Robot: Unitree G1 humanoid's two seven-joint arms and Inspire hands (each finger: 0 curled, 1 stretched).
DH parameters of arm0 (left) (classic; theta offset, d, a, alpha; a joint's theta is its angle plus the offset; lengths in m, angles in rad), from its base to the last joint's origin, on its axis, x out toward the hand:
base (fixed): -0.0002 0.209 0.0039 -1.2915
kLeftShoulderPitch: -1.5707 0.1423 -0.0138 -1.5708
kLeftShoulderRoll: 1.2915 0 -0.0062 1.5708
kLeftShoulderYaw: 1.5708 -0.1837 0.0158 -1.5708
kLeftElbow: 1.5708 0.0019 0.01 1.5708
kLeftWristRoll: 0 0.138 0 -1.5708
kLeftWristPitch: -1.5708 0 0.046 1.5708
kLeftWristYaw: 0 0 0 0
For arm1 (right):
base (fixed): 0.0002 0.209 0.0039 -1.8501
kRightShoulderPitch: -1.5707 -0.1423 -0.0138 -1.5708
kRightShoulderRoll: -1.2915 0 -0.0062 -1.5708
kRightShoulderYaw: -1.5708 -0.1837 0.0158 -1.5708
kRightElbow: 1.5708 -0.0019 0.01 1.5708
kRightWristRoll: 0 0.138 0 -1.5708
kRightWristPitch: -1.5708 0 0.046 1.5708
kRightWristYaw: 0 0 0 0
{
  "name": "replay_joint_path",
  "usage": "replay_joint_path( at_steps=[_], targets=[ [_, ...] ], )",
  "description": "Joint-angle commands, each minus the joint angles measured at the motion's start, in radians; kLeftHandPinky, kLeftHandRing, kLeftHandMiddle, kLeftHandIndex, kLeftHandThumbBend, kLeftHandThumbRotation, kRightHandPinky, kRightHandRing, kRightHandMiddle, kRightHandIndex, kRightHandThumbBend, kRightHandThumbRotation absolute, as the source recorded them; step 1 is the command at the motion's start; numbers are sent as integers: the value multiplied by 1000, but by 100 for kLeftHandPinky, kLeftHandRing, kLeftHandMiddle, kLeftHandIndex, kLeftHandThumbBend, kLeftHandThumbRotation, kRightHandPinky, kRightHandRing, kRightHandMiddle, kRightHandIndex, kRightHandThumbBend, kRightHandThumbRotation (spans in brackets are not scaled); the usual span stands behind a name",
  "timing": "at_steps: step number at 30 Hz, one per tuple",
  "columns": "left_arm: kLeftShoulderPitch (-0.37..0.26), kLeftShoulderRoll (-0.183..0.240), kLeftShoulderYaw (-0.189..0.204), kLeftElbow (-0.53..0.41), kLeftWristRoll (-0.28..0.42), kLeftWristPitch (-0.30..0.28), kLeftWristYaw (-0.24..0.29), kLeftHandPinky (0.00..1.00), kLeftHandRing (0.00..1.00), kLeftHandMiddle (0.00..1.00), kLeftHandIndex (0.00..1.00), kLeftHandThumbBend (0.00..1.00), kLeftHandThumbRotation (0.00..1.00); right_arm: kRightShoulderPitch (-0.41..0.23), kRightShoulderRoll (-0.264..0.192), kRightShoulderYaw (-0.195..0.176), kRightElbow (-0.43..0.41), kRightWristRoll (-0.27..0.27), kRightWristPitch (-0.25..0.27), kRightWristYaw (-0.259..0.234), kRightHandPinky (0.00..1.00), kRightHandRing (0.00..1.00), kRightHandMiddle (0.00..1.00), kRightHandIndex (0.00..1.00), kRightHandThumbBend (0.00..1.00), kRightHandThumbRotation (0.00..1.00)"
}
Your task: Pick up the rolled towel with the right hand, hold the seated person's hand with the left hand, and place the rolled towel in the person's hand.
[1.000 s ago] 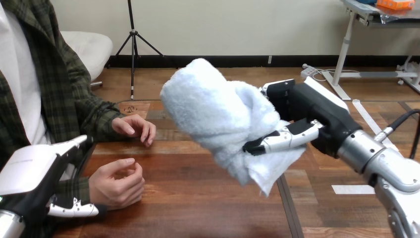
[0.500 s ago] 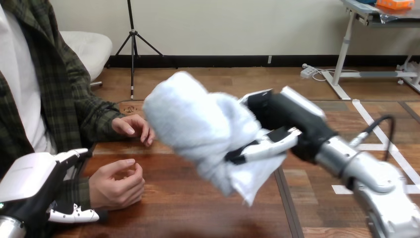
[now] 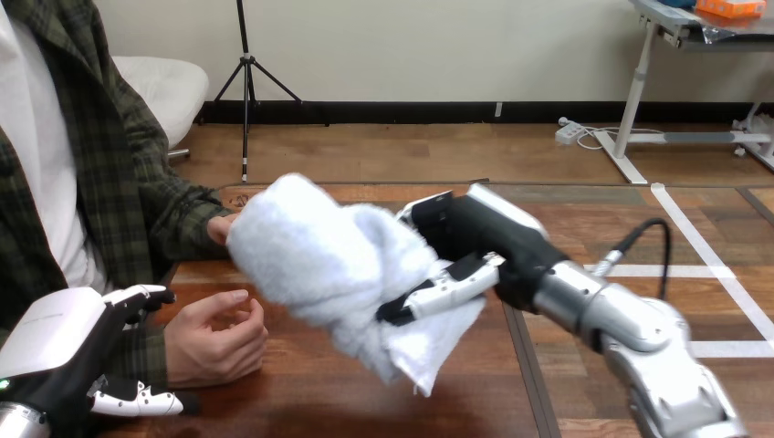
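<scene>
Five entries, largest first.

1. Table (image 3: 347,401): wooden. We see the person's near hand resting on it at the view's left.

2. Towel (image 3: 319,260): white and rolled, carried in the air above the table and touching no surface. We read its long axis as slanted, with the high end toward the view's upper left and the low end toward the lower right. A loose corner hangs from the low end.

3. Right hand (image 3: 475,233): clasped round the towel's right half, thumb across the front of the roll.

4. Left hand (image 3: 50,333): at the view's lower left, against the sleeve behind the person's near hand. We cannot tell whether it grasps the wrist.

5. Person's near hand (image 3: 214,338): just down and left of the towel's high end, close but apart, loosely curled with the opening turned upward. The left hand is the nearer of the two robot hands to it.

6. Person's far hand (image 3: 219,228): mostly hidden behind the towel's high end.

We judge that delivery calls for a short carry down and to the left, leading with the high end into the curled palm.
</scene>
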Motion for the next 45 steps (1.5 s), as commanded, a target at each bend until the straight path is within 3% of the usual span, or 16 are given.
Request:
replay_joint_path(
  at_steps=[1,14,20,32,45],
  targets=[
    [-34,40,-11,-21,-35,-17,-19,68,75,79,79,100,30,-129,36,-6,55,-17,-59,-33,24,28,36,40,89,0],
    [-8,37,-17,-51,-60,-20,-45,64,73,77,77,100,23,-181,81,8,217,-69,-125,-43,22,26,34,39,90,0],
    [-2,21,-25,-68,-36,-9,-14,63,71,75,76,98,17,-208,94,10,303,-87,-176,-44,22,26,34,39,90,0],
    [-13,-7,-78,-10,46,-49,165,57,64,68,70,96,9,-249,109,10,479,-109,-269,-46,23,27,35,39,89,0],
    [-68,-39,-162,149,106,-113,373,55,59,62,66,95,2,-275,110,14,618,-133,-347,-41,24,27,35,39,88,0]
  ],
)
